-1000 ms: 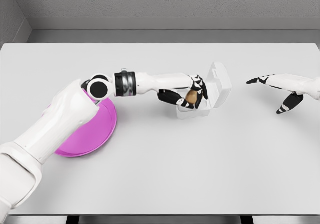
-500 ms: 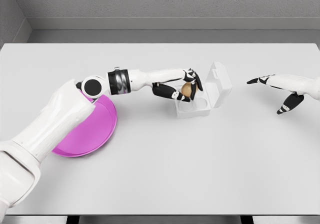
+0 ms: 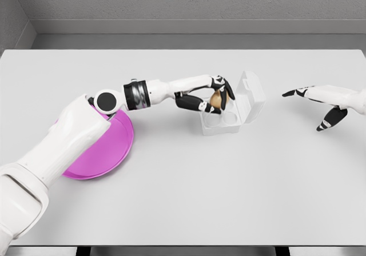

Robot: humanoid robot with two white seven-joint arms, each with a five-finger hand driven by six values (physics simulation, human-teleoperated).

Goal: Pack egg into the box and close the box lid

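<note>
Egg [image 3: 216,100] is held in the left hand [image 3: 211,99], fingers curled round it w/ thumb below, so approx. half the brown shell is seen between the dark fingertips. It's hovering over the far-left part of the box [image 3: 222,123], not yet set down in a cup. Whether the egg is touching the box rim can't be told from this angle.

Box is white, sat near the middle of the bench [image 3: 229,187], a bit to the right. Lid [image 3: 252,95] is open, stood up and tilted back to the far right, hinged on the box's right side. Round cups are seen in the tray, near side looks unfilled.

Left arm comes in from the lower left and is stretched across over a pink plate [image 3: 108,147], which is partly hidden under the elbow. Plate is on the left of the bench, well apart from the box.

Right hand [image 3: 320,103] is hung above the bench at the right edge, palm down, fingers spread and relaxed, nothing held. Well apart from the box too.

Bench is plain white, grey wall at the far side.
</note>
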